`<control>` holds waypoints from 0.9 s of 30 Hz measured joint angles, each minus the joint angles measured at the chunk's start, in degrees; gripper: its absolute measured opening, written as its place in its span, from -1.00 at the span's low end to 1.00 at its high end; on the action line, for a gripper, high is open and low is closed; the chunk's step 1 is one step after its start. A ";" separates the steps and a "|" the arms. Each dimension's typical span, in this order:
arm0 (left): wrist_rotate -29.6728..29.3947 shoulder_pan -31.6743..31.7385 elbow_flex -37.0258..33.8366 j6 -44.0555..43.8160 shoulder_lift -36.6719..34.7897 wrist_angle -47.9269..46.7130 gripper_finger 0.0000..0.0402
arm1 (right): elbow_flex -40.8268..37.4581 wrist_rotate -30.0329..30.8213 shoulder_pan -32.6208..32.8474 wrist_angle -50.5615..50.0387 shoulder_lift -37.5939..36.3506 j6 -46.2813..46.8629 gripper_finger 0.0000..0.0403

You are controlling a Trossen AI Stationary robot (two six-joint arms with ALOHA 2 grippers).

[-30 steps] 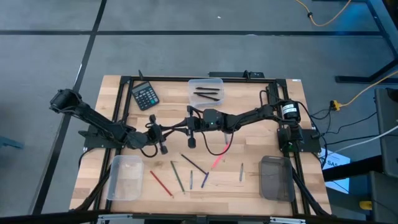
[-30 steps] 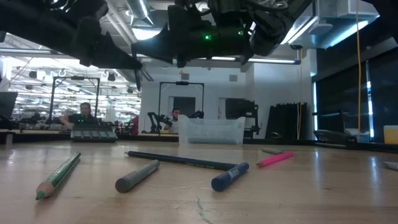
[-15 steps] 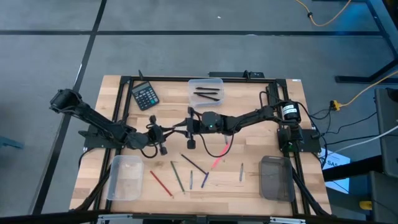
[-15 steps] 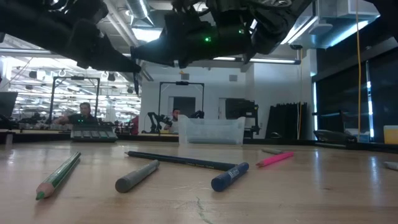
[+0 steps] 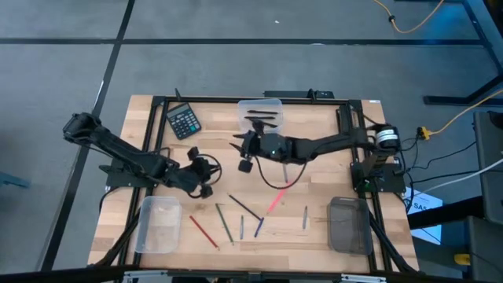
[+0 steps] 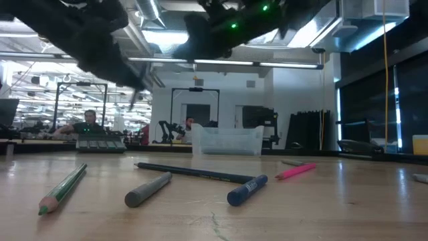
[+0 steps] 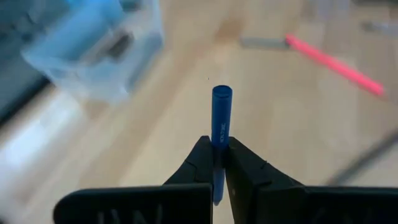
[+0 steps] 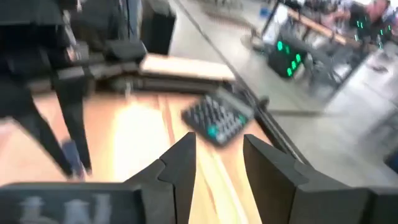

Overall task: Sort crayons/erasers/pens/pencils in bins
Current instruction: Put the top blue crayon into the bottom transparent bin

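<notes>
A blue crayon (image 7: 221,111) stands clamped between the fingers of the left end effector (image 5: 206,167), which hangs above the tabletop (image 5: 314,192) left of the frame's centre in the high view; the left wrist view shows the stick's upper half rising past the closed fingertips.

The other loose sticks lie in a row across the lower middle of the high view: a red one (image 5: 203,230) at the left, a green pencil (image 5: 224,222), a long black pencil (image 5: 245,207), a grey one (image 5: 241,226), a blue one (image 5: 258,227), a pink one (image 5: 275,203) and a small grey one (image 5: 305,218) at the right. In the low view the green pencil (image 6: 62,189) sits at lower left and the pink stick (image 6: 295,171) right of centre.

The clear bin (image 5: 261,116) at top centre holds 3 dark sticks (image 5: 262,119). A second clear bin (image 5: 157,226) sits at lower left, and the smoky dark bin (image 5: 349,224) at lower right.

The right end effector (image 5: 247,153) hovers just below the top bin, its fingers apart and empty in the right wrist view.

A black calculator (image 5: 183,121) lies at upper left of the tabletop.
</notes>
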 joint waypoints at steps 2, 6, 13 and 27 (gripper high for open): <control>1.58 0.07 1.86 -4.29 0.02 -5.38 -0.96 | 0.00 2.01 -0.09 -5.22 -2.56 1.09 -0.32; 5.15 -0.09 4.37 -10.88 0.02 -10.57 -0.96 | 0.00 2.78 -0.26 -10.57 -6.10 1.50 -0.32; 15.08 -2.87 11.54 -20.19 0.00 -19.95 -0.96 | 0.00 3.57 -0.21 -23.67 -10.00 3.49 -0.32; -5.57 -10.21 15.12 -27.87 3.63 -19.00 -0.96 | -3.87 -15.83 1.04 -21.32 -9.67 3.88 -0.38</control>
